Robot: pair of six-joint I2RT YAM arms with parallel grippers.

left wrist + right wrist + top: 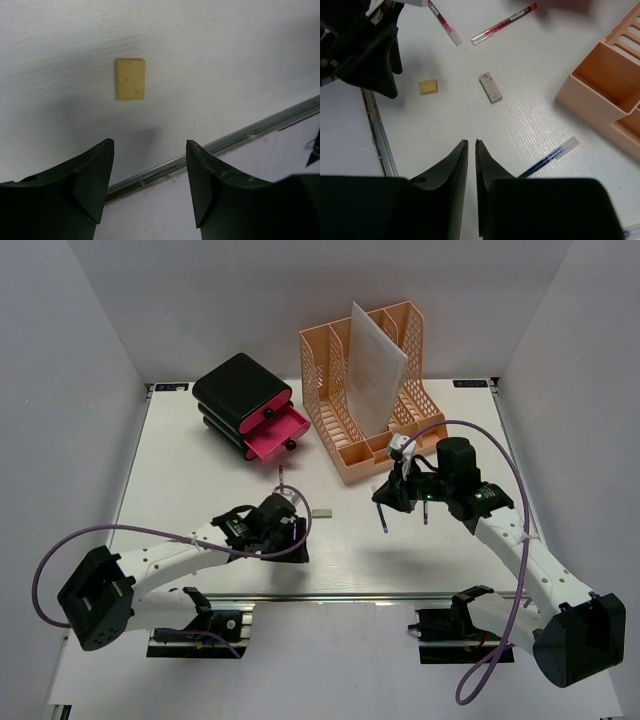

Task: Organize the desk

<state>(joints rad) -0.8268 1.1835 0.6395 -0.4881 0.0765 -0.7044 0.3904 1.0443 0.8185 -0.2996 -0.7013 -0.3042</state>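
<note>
White desk (200,470), left fingers (95,180) apart near yellow eraser (130,79) and front rail (240,135), right fingers (455,170) together, empty.

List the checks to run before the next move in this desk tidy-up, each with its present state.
1. State of left jaws: open and empty, ok.
2. Nearest target: yellow eraser lies flat on the desk ahead of the left jaws, untouched, ok.
3. State of right jaws: nearly shut, holding nothing, ok.
4. Storage: pink drawer stands open, ok.
5. Room inside the pink drawer: cannot tell.
6. Desk tidy: blue pen, grey eraser and red pen lie loose, not ok.
</note>
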